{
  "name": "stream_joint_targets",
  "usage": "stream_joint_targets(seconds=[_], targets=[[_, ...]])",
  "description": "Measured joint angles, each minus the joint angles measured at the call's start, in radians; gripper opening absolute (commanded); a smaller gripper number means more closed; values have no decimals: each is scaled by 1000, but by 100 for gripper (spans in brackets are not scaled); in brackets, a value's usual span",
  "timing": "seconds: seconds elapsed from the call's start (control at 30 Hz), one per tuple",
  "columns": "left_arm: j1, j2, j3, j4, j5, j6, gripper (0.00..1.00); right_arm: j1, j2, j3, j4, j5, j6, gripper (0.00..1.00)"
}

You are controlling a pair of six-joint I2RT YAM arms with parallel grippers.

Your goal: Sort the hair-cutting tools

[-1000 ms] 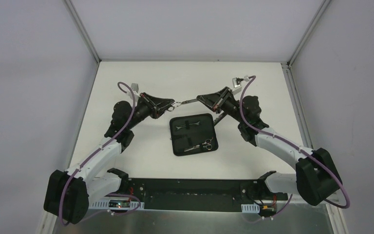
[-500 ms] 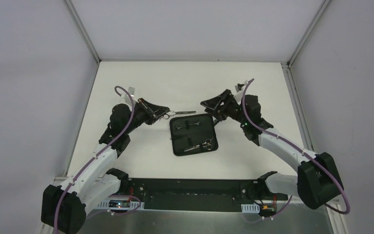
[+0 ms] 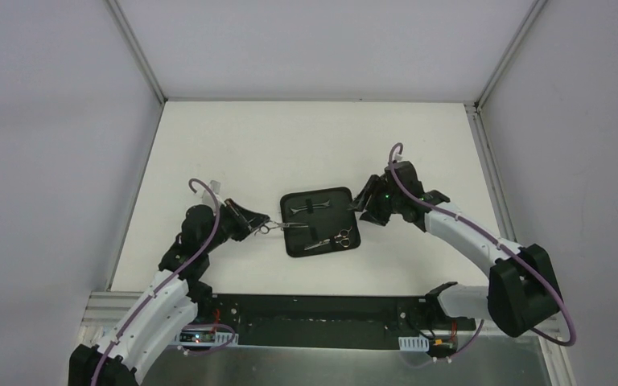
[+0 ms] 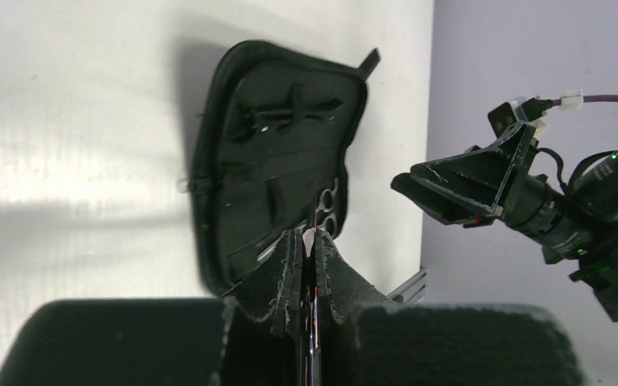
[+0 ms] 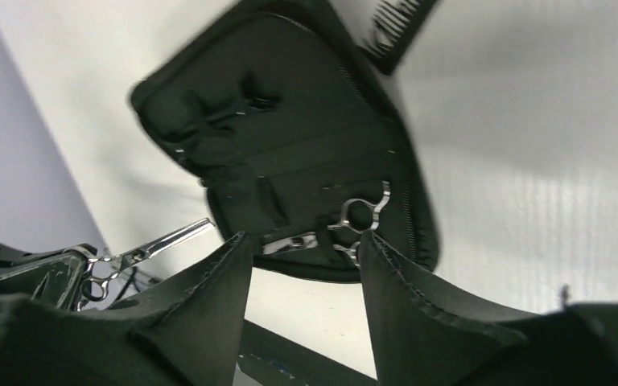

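**Almost at the case: left arm brings scissors, right arm is empty**

The left jaws are pinched narrow on a pair of silver scissors (image 3: pixel 278 227), gripping at the ring end. The blades stick out to the robot's right, towards the open black zip case (image 3: pixel 326 223) in the middle of the bench (image 3: pixel 233 145). In the top view the pair's long axis runs almost straight across the bench, and the tips already reach in past the case's left edge. The left wrist view looks along the blades at the case interior.

A second pair of ring-handled scissors (image 3: pixel 334 239) sits in the near half of the case. Its rings are to the right and its blades to the left, so it lies roughly parallel to the carried pair but turned the other way. A slim silver tool (image 3: pixel 309 207) is strapped in the far half.

The right jaws stand wide with nothing between them, hovering over the case's right edge. A black comb (image 5: pixel 398 20) lies on the bench just beside the case's far corner, on that side.

The left arm (image 3: pixel 179 265) is likely the one to act, pushing the blades on along their own line into a free strap. The right arm (image 3: pixel 459 233) is nearer the comb.
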Motion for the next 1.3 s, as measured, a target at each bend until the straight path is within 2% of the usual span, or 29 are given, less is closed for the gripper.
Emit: stream_joint_targets(seconds=[0.37,0.73,0.93,1.3], targets=[[0,-106,-201,23,-26,-51,0,3,150,29,-156,55,-64,38],[0,-4,-228,175,-35,-71,0,10,262,63,-142,56,-77,23],[0,33,-244,236,-35,-76,0,16,294,63,-136,50,-79,1],[-18,56,-257,284,-44,-102,0,15,302,61,-127,41,-55,0]])
